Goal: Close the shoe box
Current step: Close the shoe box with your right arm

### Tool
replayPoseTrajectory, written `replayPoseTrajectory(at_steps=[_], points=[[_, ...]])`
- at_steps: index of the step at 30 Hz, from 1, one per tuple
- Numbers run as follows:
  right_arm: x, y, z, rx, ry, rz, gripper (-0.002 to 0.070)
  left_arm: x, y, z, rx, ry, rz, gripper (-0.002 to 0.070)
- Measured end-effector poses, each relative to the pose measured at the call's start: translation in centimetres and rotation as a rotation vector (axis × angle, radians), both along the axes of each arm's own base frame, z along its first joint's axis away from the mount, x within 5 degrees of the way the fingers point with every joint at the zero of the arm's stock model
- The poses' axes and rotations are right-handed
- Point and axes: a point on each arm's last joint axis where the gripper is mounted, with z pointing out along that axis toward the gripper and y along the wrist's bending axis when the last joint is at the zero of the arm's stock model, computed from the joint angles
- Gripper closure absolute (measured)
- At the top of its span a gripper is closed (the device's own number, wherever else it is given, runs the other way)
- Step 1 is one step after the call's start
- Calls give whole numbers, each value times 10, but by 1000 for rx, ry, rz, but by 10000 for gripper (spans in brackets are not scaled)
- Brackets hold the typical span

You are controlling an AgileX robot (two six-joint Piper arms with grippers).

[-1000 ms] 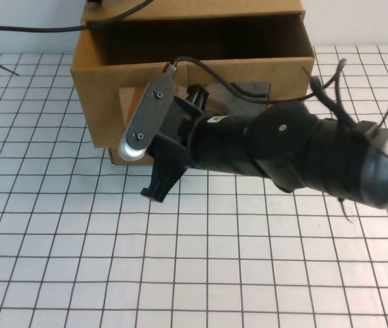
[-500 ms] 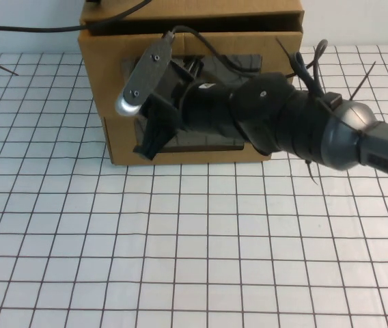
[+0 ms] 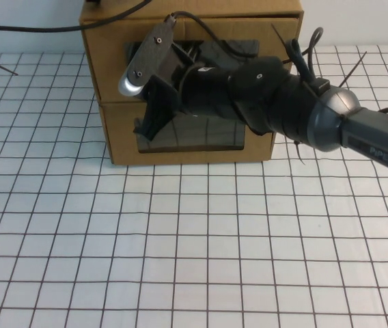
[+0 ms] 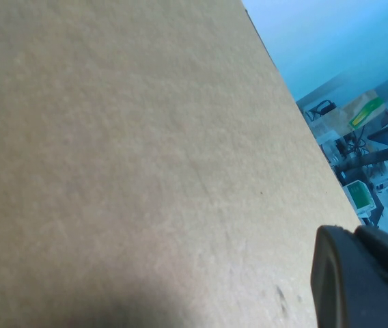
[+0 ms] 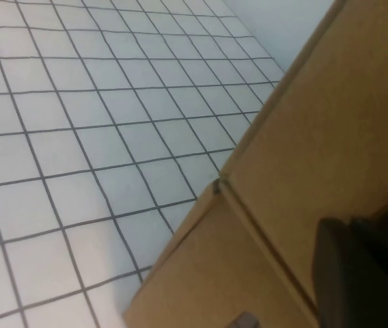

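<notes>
The shoe box (image 3: 105,61), the upper of two stacked at the gridded worktop's (image 3: 180,239) far edge, looks shut, with its drawer front flush. Only withdrawal seems left. Its contents are hidden, while the window of the twin box (image 3: 119,137) beneath shows a dark interior. The right gripper (image 3: 146,126) rests against the box fronts and the left gripper (image 4: 358,280) sits close against cardboard. I cannot tell how either gripper's jaws stand.

The shoe box (image 3: 115,61), a brown cardboard drawer with a clear front window, sits pushed in flush atop its twin at the desk's far edge.
</notes>
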Motion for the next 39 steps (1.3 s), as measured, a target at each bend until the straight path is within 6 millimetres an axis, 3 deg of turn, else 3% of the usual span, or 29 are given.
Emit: replayPoseTrajectory(at_steps=[12, 23, 29, 39], points=[[-6, 0, 4, 24, 69, 65, 689, -4, -1, 1, 4, -25, -59, 680], [-32, -14, 51, -4, 73, 128, 689, -17, -3, 8, 11, -37, -162, 680], [-39, -24, 72, 16, 102, 84, 689, -34, 8, 38, 29, -115, -164, 680], [-59, -46, 110, -16, 104, 12, 689, -74, 48, 90, 218, -241, -22, 680]])
